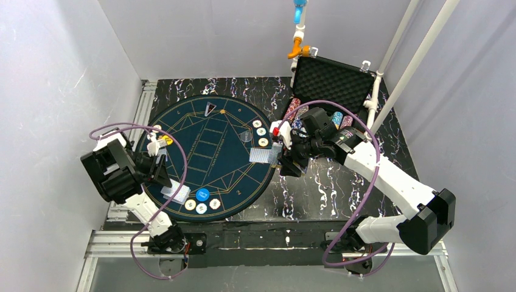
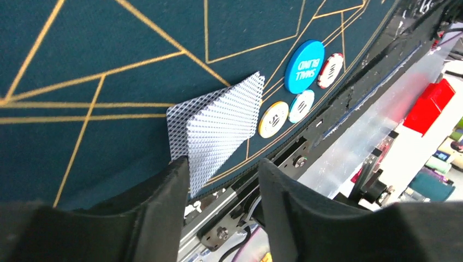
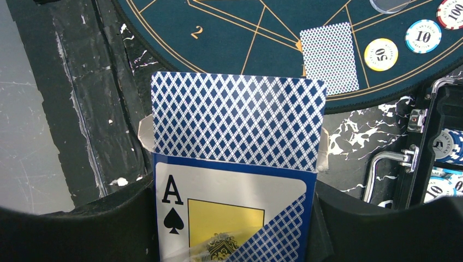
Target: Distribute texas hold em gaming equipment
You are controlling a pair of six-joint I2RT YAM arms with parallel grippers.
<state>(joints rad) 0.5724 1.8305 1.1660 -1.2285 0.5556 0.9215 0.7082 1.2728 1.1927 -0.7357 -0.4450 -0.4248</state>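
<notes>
Two blue-backed playing cards point(image 2: 215, 128) lie overlapped on the dark-blue mat point(image 2: 109, 49) near its edge. My left gripper point(image 2: 224, 169) hovers just behind them, open, with nothing between its fingers. Beside the cards sit a blue small-blind button point(image 2: 304, 66) and three poker chips point(image 2: 274, 119). My right gripper point(image 3: 235, 191) is shut on an ace-of-spades card box point(image 3: 235, 224), and blue-backed cards point(image 3: 237, 117) stick out of its open top. Another card pile point(image 3: 329, 57) lies on the mat by three chips point(image 3: 380, 54). From above, the left gripper point(image 1: 165, 173) is at the mat's left rim and the right gripper point(image 1: 286, 163) at its right rim.
The black foam-lined case point(image 1: 331, 79) stands open at the back right with chip rows point(image 1: 338, 118) inside; its handle and latch point(image 3: 407, 158) are close to my right gripper. A yellow button point(image 1: 165, 140) lies at the mat's left. White poles point(image 1: 414, 67) rise at the right.
</notes>
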